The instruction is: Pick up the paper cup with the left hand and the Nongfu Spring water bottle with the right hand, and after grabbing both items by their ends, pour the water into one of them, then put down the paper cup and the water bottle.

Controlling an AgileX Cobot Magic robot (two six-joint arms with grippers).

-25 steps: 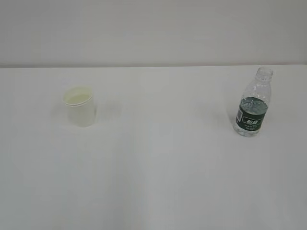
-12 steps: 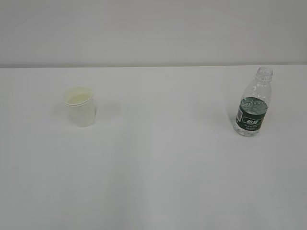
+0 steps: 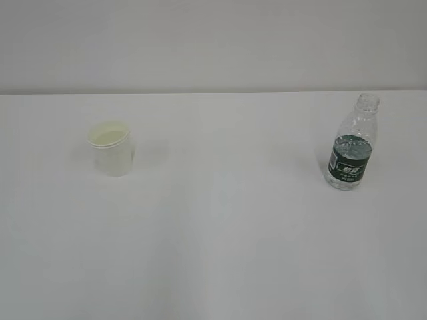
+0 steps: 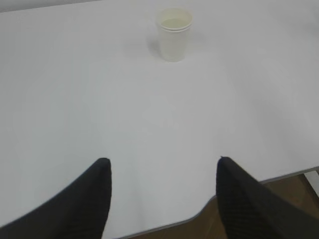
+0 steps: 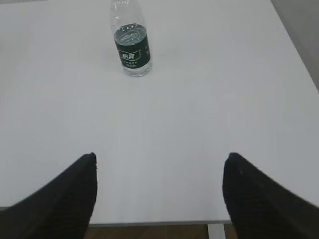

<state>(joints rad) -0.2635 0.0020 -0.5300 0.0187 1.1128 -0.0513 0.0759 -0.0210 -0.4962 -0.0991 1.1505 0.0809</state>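
The white paper cup (image 3: 111,151) stands upright on the left of the white table (image 3: 220,220); the left wrist view shows the paper cup (image 4: 174,34) far ahead. The clear C'estbon water bottle (image 3: 351,145), uncapped with a dark label, stands upright on the right, and the bottle (image 5: 130,39) is far ahead in the right wrist view. My left gripper (image 4: 162,163) is open over the table's near edge, nothing between its fingers. My right gripper (image 5: 160,158) is open too, wide and empty, near the front edge. Neither arm appears in the exterior view.
The table's front edge (image 4: 164,226) runs under the left gripper, with brown floor (image 4: 279,186) beyond it. In the right wrist view the table's right edge (image 5: 299,55) lies to the right of the bottle. A pale wall (image 3: 213,43) backs the table.
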